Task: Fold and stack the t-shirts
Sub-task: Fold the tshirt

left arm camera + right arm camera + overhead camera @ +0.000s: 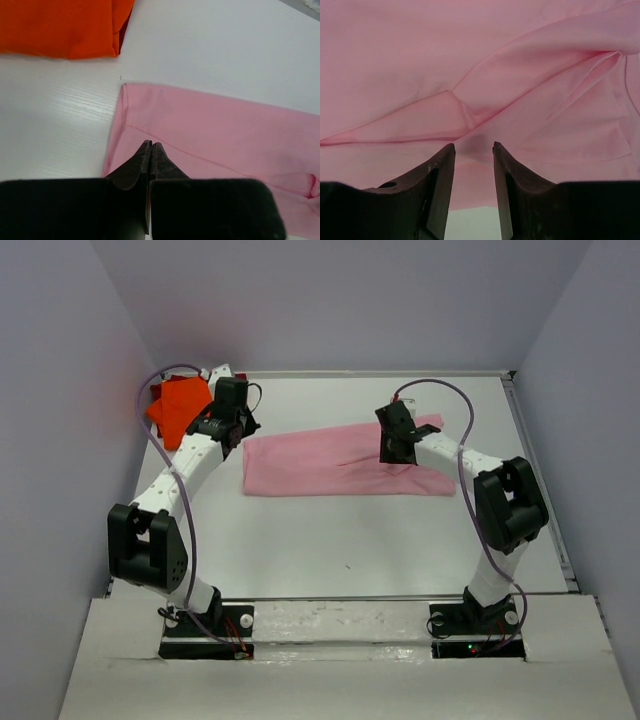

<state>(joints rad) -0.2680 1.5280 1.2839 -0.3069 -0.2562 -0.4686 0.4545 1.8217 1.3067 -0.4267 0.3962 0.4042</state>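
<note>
The light pink t-shirt [340, 466] lies folded into a long band across the table's middle. The bright orange t-shirt [178, 408] lies folded at the far left, with a sliver of the dark red one [123, 33] showing under its edge. My left gripper [242, 428] is shut and empty, its tips [151, 145] high above the table near the pink shirt's [215, 135] back-left corner. My right gripper [393, 453] is open, its jaws [474, 146] apart low over wrinkled folds of the pink shirt [470, 60] near its right part.
The white table [350, 550] is walled by grey panels at the back and both sides. A metal rail [545, 480] runs along the right edge. Both arm bases stand at the near edge.
</note>
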